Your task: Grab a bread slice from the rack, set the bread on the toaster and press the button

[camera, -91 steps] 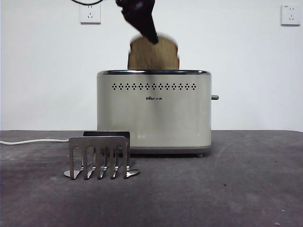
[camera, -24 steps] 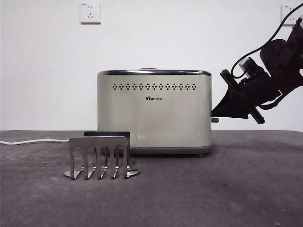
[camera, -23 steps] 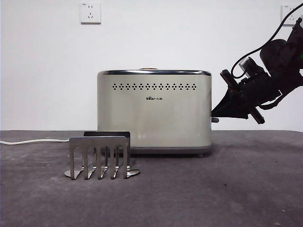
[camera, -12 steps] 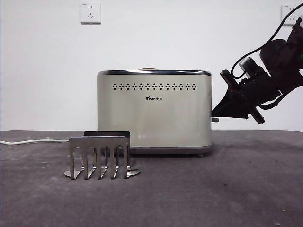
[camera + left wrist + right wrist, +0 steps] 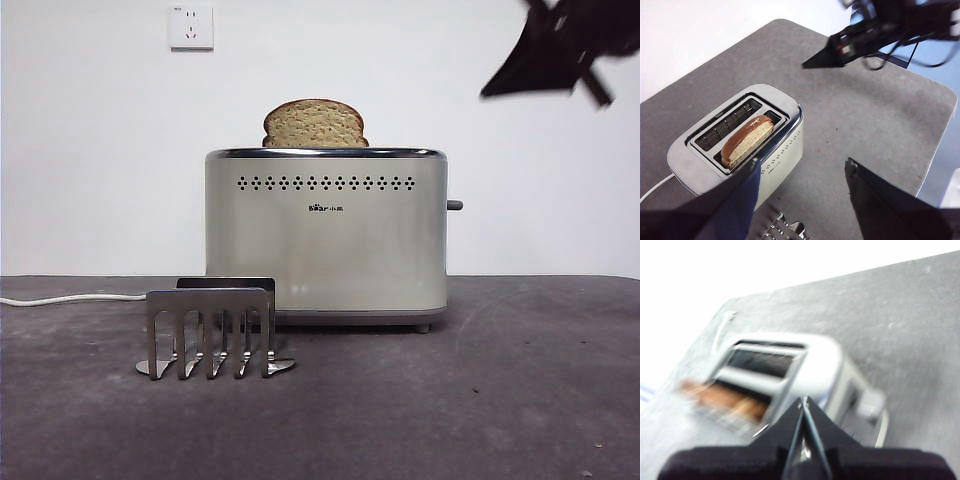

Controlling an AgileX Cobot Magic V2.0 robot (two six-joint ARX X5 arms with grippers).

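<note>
Showing two toaster (image 5: 735, 145) slots, bread (image 5: 746, 140) in one.

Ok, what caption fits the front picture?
Bread slice popped up in the toaster, rack in front, right hand above.

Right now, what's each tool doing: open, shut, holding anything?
Left tool: open, empty, high above the toaster.
Right tool: shut, empty, lifted clear of the button.

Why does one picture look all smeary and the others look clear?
The right wrist view is smeared by motion blur: the toaster and the slice of bread look streaky, with the white background washed out. The front view is sharp on the toaster, though the right gripper at the top corner is blurred. The left wrist view is crisp, apart from its own dark jaws and the blurred right arm at the top right.
</note>
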